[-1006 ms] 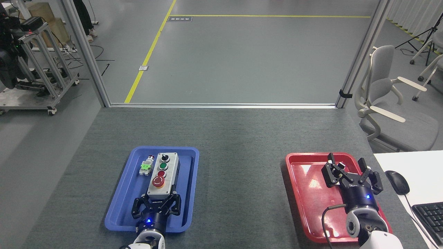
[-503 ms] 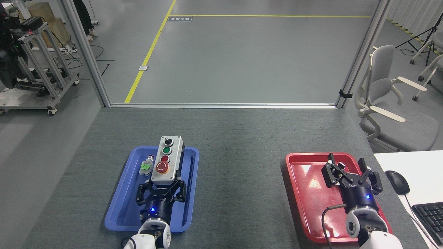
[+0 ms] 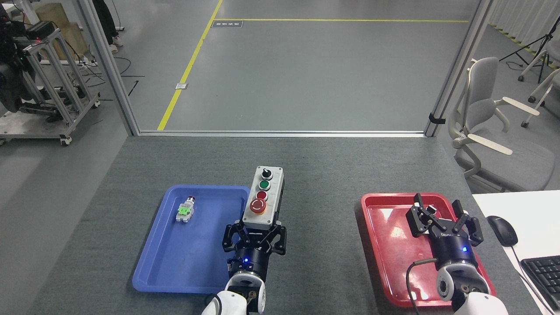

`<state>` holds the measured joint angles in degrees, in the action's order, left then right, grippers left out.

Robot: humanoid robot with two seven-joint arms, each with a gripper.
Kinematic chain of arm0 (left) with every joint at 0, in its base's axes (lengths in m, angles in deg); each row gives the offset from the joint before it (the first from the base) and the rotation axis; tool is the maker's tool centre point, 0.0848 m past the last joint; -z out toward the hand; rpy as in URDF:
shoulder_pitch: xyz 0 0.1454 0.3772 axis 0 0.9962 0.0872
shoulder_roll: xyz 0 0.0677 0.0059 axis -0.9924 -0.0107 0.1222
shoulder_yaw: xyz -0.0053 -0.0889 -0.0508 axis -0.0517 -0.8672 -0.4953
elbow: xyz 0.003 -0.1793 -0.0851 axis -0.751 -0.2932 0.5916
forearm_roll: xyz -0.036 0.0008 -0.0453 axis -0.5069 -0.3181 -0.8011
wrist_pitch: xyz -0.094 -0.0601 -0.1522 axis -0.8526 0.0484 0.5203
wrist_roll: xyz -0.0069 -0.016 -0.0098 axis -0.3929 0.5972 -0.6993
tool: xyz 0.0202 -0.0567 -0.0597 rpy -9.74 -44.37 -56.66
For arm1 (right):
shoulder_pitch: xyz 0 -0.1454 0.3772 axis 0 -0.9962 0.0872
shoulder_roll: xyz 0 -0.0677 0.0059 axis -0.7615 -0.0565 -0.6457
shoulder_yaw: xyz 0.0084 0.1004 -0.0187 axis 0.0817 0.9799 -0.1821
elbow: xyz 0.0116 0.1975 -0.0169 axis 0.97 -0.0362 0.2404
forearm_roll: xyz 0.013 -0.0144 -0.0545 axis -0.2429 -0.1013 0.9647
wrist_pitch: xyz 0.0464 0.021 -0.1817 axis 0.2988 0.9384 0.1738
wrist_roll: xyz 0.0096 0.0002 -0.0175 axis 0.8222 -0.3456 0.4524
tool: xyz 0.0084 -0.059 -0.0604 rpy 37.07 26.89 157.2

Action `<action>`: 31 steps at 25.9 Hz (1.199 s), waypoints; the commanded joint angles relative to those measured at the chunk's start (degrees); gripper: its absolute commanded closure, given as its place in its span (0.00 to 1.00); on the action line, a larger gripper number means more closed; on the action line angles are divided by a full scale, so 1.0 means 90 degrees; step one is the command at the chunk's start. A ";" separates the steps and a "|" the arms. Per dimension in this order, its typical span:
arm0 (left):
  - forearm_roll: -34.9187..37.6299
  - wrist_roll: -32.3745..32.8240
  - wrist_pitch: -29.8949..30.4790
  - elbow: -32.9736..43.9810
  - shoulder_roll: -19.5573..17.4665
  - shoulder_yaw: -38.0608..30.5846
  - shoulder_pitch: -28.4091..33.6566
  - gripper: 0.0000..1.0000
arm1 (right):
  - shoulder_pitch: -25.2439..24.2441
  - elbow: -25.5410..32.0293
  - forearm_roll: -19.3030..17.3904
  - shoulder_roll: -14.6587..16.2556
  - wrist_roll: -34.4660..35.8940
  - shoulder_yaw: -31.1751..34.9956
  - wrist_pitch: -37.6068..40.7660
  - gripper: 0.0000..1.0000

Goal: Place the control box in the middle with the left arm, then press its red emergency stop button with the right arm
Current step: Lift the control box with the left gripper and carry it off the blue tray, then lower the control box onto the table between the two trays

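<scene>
Grey felt-like matting covers our table [image 3: 306, 175], which reaches from the metal frame at the far edge down to our arms. On it, at our left, lies the blue tray [image 3: 166, 262], and at our right the red tray [image 3: 385, 245], well apart from each other. Beyond the table's right corner we see a white desk [image 3: 525, 210] with a black mouse [image 3: 502, 230] and part of a keyboard [image 3: 544, 275], and behind that a pale office chair [image 3: 494, 131].

Our left gripper [image 3: 255, 232] is clamped on the near end of the control box [image 3: 272, 214], its black fingers pressed against both sides of the light grey housing. We hold the box over the right rim of the blue tray, between the two trays and closer to the blue one; it is lifted clear of the matting. Its face looks up at us, with a black knob farthest away, then a green button, a small red button, and the red emergency stop button [image 3: 257, 205] nearest our gripper.

Our right gripper [image 3: 444, 218] hangs over the red tray with its fingers spread apart, holding nothing.

Alone in the blue tray's far left part lies a small switch part [image 3: 185, 210] with a green clip.
</scene>
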<state>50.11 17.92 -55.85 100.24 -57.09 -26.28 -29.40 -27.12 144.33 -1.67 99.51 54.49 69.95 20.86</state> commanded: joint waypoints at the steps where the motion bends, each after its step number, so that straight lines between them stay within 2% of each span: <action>1: -0.0405 -0.0022 -0.0414 0.0108 0.0009 0.0551 -0.0007 1.00 | -0.0001 0.0007 0.0000 -0.0035 0.0026 -0.0009 0.0001 0.01; 5: -0.1332 -0.0070 -0.0707 0.0420 0.0019 0.1137 -0.0007 1.00 | 0.0009 0.0007 0.0000 -0.0045 0.0036 -0.0009 0.0001 0.01; 10: -0.1635 -0.0090 -0.1430 0.0557 0.0019 0.1997 -0.0017 1.00 | 0.0048 0.0007 0.0000 -0.0065 0.0026 0.0010 0.0010 0.01; 15: -0.2582 -0.0246 -0.1615 0.0332 0.0019 0.2085 -0.0007 1.00 | 0.0048 0.0007 -0.0010 -0.0055 0.0016 0.0000 0.0010 0.01; 20: -0.3871 -0.1125 -0.1557 -0.0136 0.0019 0.2104 -0.0007 1.00 | 0.0048 0.0007 -0.0010 -0.0035 0.0026 0.0000 -0.0009 0.01; 31: -0.3842 -0.1194 -0.2103 -0.0175 0.0019 0.2739 -0.0095 1.00 | 0.0106 -0.0003 -0.0039 -0.0065 0.0016 0.0000 -0.0019 0.01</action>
<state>15.47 8.46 -73.99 98.92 -56.89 -3.25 -30.03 -26.21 144.31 -2.00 98.99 54.66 70.04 20.56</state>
